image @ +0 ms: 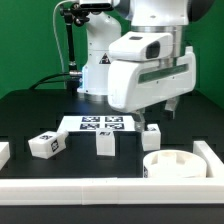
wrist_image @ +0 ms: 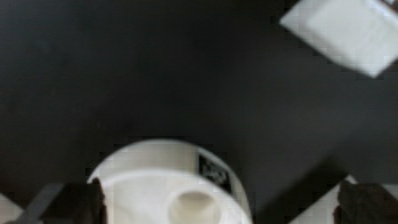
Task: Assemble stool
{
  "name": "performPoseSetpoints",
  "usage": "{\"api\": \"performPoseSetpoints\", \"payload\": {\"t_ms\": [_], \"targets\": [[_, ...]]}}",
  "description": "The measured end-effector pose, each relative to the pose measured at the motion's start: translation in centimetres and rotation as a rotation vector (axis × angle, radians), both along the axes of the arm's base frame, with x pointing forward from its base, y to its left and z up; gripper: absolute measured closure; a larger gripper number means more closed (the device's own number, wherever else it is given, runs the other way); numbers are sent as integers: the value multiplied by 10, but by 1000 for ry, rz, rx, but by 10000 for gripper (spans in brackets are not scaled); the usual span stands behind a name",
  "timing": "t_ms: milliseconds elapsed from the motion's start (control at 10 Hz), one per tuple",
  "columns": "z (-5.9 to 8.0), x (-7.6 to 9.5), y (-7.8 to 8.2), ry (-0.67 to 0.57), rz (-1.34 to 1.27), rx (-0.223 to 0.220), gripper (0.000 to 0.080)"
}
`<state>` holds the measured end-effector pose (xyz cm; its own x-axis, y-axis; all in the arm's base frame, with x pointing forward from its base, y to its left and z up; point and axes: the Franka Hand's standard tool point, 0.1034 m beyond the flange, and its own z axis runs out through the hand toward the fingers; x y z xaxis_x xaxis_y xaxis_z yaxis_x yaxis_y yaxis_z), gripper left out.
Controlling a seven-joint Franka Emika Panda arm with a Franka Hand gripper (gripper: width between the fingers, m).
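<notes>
Gripper [image: 160, 114]: one; jaws standing wide apart, gripping nothing; above the seat's edge and the four-o'clock leg [image: 151, 135]
Legs [image: 105, 143]: three; sitting at eight, six and four o'clock of the marker board [image: 98, 124]
Seat [image: 170, 172]: one; lying at five o'clock

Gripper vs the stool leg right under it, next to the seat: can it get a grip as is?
No, it must shift first. The gripper is open and has one finger right over that leg, not one on each side. The seat's edge lies between them. The seat is nearby and partly between the fingers.
</notes>
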<state>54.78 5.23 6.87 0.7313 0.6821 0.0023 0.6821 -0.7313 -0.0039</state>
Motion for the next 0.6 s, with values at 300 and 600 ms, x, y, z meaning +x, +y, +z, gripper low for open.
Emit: {"api": "performPoseSetpoints", "payload": {"t_ms": [300, 600], "targets": [[-1, 3, 2, 0, -16, 2, 150], [-16, -2, 0, 23, -240, 14, 150]]}}
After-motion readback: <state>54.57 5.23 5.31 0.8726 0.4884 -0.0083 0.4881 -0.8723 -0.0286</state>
